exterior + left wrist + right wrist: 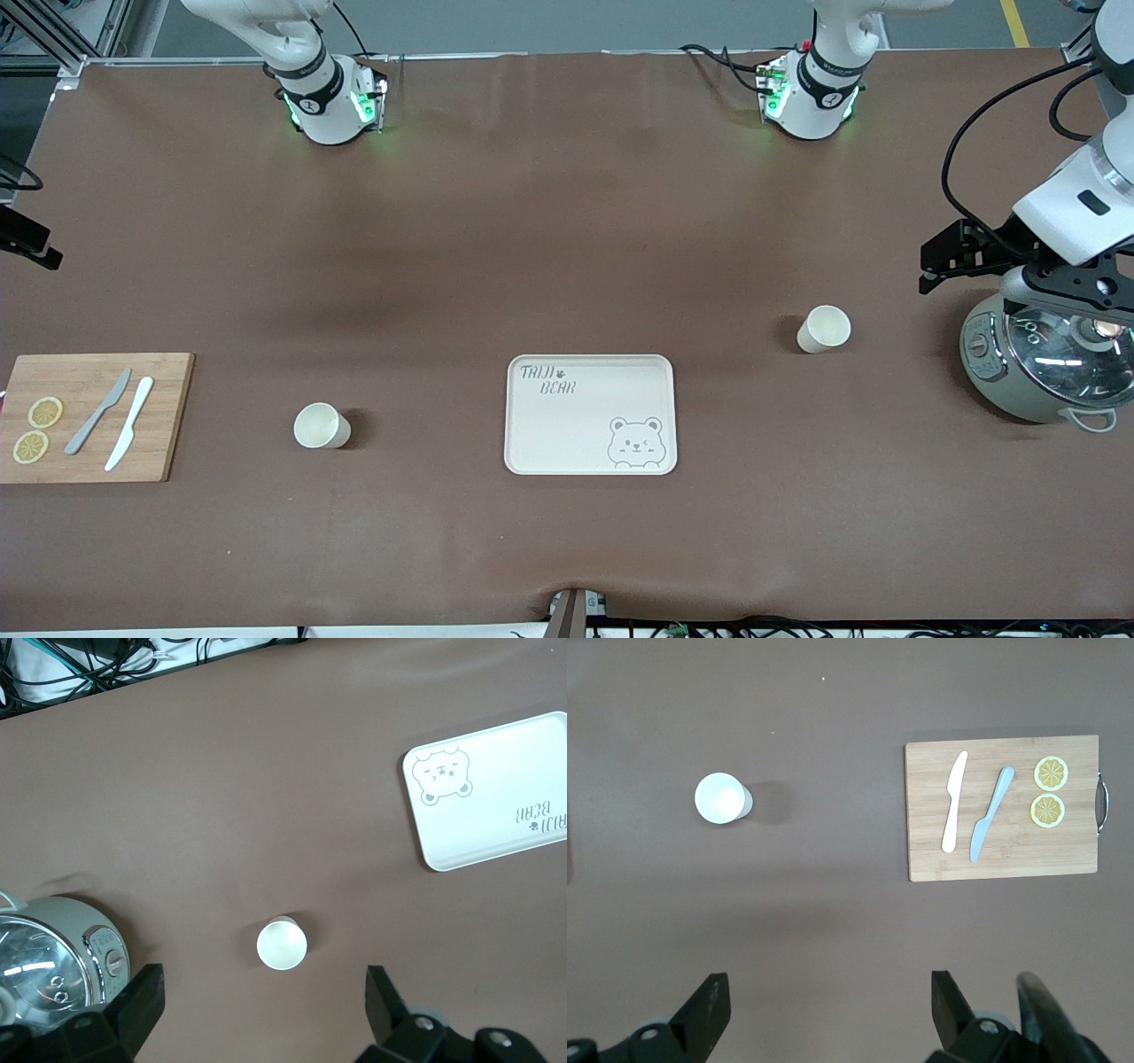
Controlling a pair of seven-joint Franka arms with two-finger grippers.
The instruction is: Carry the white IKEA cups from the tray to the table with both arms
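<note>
Left wrist view | cup (282,943) below gripper (263,1010) (fingers spread)

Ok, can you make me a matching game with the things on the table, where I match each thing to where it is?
Things:
1. lemon slices
2. bear drawing
3. glass lid
4. left gripper

Places:
A. on the grey-green pot
B. on the wooden board
C. open, up in the air over the brown table near a white cup
D. in a corner of the white tray

Pairs: 1-B, 2-D, 3-A, 4-C
</note>
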